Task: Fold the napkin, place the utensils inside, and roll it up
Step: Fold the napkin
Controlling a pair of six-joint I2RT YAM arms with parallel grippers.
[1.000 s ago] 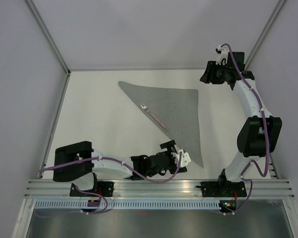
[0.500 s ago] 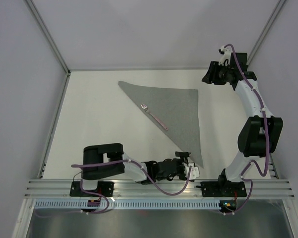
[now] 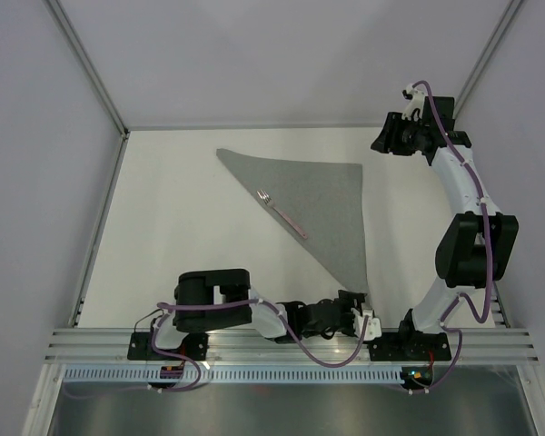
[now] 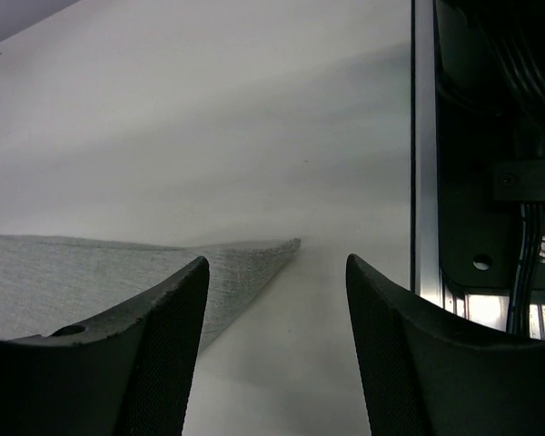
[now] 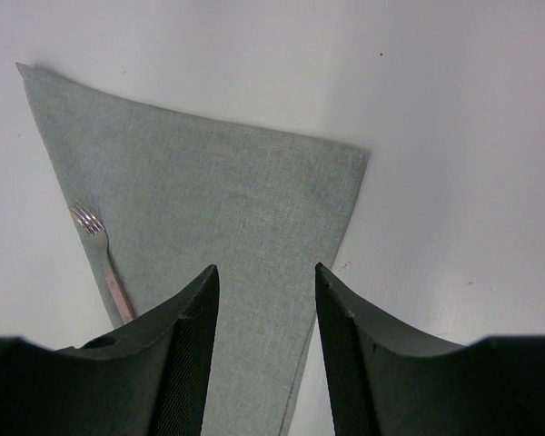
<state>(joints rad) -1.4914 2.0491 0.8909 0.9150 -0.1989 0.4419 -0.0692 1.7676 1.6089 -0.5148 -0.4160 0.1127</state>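
Note:
The grey napkin (image 3: 331, 204) lies folded into a triangle on the white table, its near corner pointing at the front rail. One utensil, a fork (image 3: 282, 211) with a pinkish handle, rests along the napkin's diagonal edge. My left gripper (image 3: 367, 320) sits low at that near corner. In the left wrist view the left gripper (image 4: 276, 263) is open, and the napkin tip (image 4: 254, 262) lies just ahead, by the left finger. My right gripper (image 3: 382, 137) hovers over the far right corner. The right wrist view shows the right gripper (image 5: 265, 269) open above the napkin (image 5: 227, 182) and fork (image 5: 100, 247).
The aluminium rail (image 3: 291, 341) runs along the near edge, close to the left gripper's right finger, and shows as the rail (image 4: 424, 182) in the left wrist view. Pale enclosure walls stand to the left, right and back of the table.
The left arm has swung right along the near edge to the napkin's near corner, and its jaws have narrowed somewhat. The right arm has barely shifted.

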